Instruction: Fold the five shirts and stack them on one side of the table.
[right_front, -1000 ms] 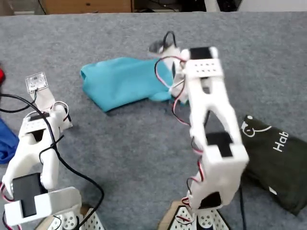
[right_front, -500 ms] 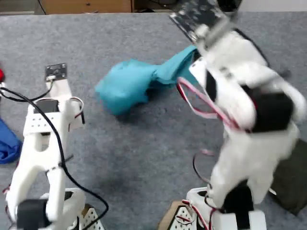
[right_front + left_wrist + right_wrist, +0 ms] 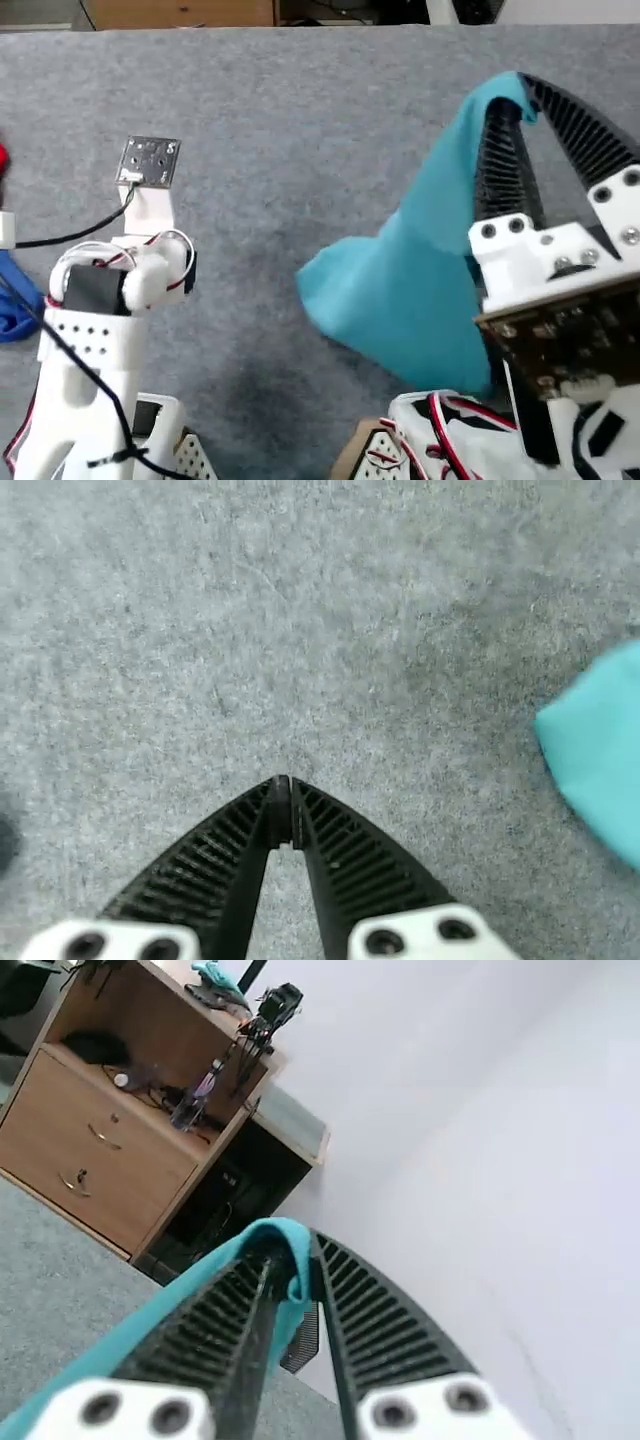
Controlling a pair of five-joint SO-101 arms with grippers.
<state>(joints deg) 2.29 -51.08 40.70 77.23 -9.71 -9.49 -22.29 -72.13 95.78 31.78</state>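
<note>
- Right gripper (image 3: 293, 1252): jaws pinched on a bunched edge of the teal shirt (image 3: 410, 290), raised high above the table (image 3: 260, 100).
- Shirt: hangs limp, lower end near the table; judged light, soft, shapeless.
- Hold: take a hem or corner; bunched cloth may slip.
- Left gripper (image 3: 281, 785): jaws together, empty, above the table.
</note>
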